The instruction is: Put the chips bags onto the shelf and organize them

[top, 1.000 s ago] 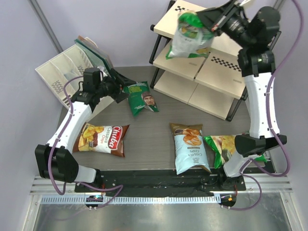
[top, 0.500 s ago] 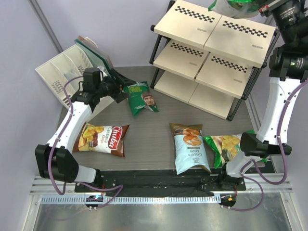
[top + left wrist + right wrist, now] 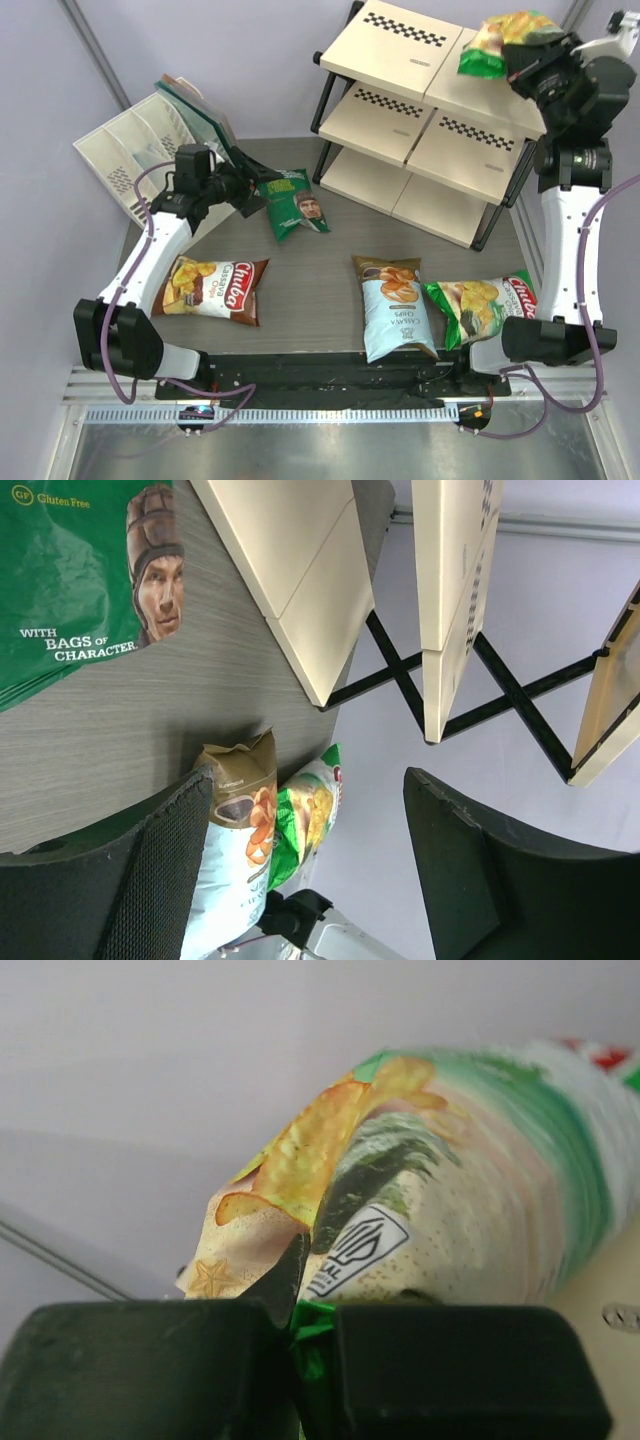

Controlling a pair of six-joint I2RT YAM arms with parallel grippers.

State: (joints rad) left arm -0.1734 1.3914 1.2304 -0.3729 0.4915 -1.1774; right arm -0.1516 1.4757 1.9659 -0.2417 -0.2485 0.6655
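The right pincer (image 3: 518, 60), clamped on the crimped end seam of a green-and-white chips bag (image 3: 495, 38), holds it over the right half of the top tier of the shelf (image 3: 395, 50). It grips the seam rather than the puffed body (likely so the chips are not crushed); whether the bag already rests on the board cannot be told. Across the counter (image 3: 320, 270), the left pincer (image 3: 252, 196) hovers with fingers apart just beside a dark green bag (image 3: 295, 205), though not lined up to take it. Three more lie flat awaiting placement: a brown Chuba bag (image 3: 215, 288) near the left arm, and a light blue bag (image 3: 397, 312) side by side with a second green-and-white bag (image 3: 478, 303) near the right arm's base.
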